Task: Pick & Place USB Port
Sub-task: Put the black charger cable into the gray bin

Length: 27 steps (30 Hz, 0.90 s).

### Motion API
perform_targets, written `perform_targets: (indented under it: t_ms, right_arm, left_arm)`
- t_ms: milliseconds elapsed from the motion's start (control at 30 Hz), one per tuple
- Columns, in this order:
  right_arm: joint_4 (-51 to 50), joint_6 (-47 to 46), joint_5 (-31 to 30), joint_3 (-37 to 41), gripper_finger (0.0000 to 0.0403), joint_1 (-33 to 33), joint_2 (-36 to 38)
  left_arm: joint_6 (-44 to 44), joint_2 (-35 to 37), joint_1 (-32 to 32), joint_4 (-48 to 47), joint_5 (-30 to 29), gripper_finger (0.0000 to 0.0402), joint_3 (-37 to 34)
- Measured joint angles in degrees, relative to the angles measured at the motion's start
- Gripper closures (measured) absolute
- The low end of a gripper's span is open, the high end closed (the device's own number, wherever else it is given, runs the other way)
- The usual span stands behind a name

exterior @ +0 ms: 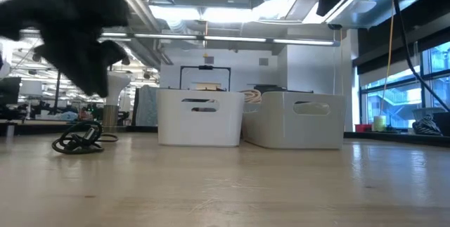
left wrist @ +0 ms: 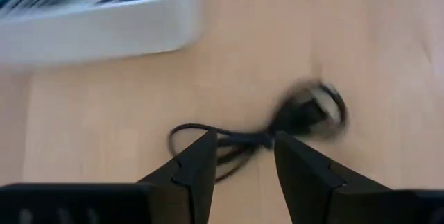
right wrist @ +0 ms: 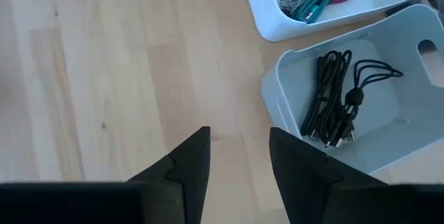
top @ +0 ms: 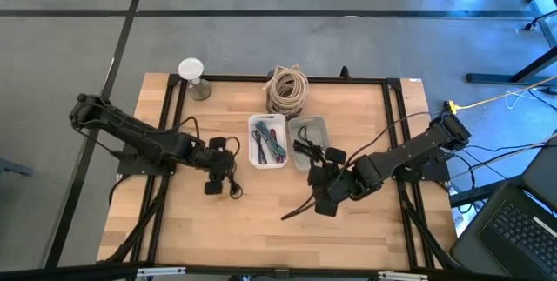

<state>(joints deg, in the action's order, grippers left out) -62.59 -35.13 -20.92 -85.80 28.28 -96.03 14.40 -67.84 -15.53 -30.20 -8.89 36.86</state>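
I see the black USB cable (left wrist: 291, 123) lying coiled on the bare wood, just at 7 o'clock of the white bin (top: 267, 141) of coloured cables. My left gripper (left wrist: 243, 161) hangs right over it, fingers parted with nothing between them. At 3 o'clock of that bin sits the grey bin (right wrist: 361, 99) holding black cords. My right gripper (right wrist: 236, 158), at its 6 o'clock, is parted and empty too.
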Motion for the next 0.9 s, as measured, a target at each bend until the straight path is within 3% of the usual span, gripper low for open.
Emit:
perform_targets:
  t_ms: [100, 300, 567, 900]
  right_arm:
    - [0.0, 1.0, 1.0, 0.0, 0.0251, 0.0, 0.0]
    - [0.0, 1.1, 1.2, 0.0, 0.0251, 0.0, 0.0]
    - [0.2, 1.1, 1.2, 0.0, 0.0251, -0.2, 0.0]
    - [0.3, 1.2, 1.1, 0.0, 0.0251, -0.3, 0.0]
  left_arm:
    - [-14.0, 0.0, -2.0, -1.4, 1.4, 0.0268, 0.0]
    - [-33.1, 0.0, -3.7, -1.7, -0.9, 0.0274, 0.0]
    - [-36.2, -2.5, -2.6, -0.2, -1.8, 0.0274, 0.0]
    - [-41.8, -16.5, -2.8, 6.1, -0.5, 0.0274, 0.0]
